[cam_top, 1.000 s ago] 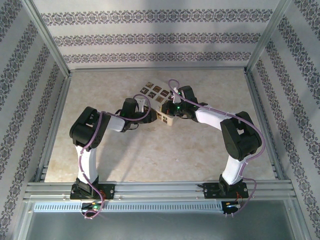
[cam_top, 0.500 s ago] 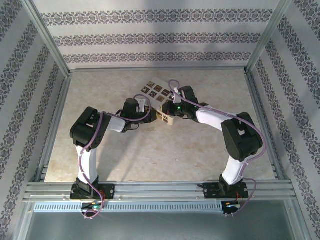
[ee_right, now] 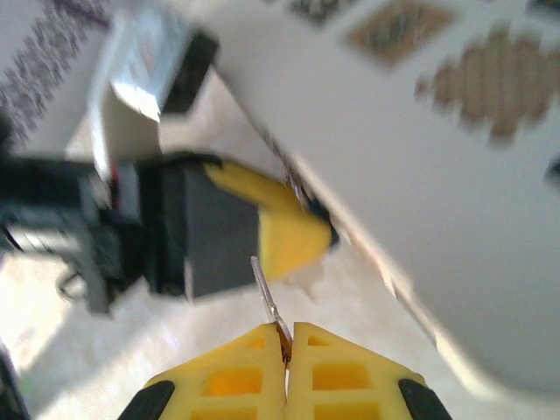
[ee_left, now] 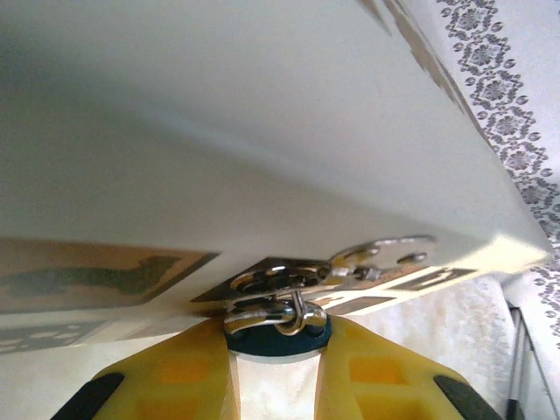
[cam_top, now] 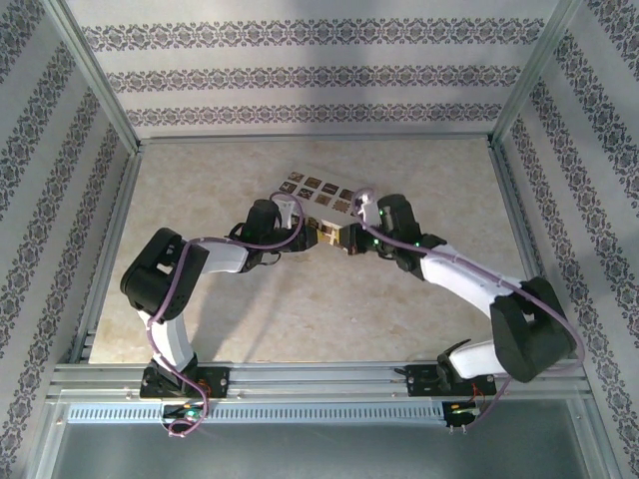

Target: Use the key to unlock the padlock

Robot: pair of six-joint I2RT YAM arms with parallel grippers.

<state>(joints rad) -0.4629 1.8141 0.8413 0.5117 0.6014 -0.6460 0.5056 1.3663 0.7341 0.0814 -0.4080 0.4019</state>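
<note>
Left gripper: clenched on the padlock. In the left wrist view the two yellow fingers press the dark blue body from either side at the bottom centre of the frame, with no gap on either side. The silver shackle passes through the metal hasp on the edge of the box, which spans the upper frame. The padlock hangs just under that edge. Its lower part is cut off between the fingers, and the keyhole cannot be made out.

Top view: the box sits at the centre of the table, with both wrists meeting at its near edge. The padlock is too small to pick out there.

Right gripper: grasping the key. In the right wrist view the yellow pads are pressed together at bottom centre, and a thin metal blade rises from the seam, seen edge-on. The key's head is hidden between the pads. The blade tip ends just beside the left gripper's yellow finger at mid-frame – whether it touches cannot be told. This view is blurred, so the lock body under the box edge is hard to make out.
</note>
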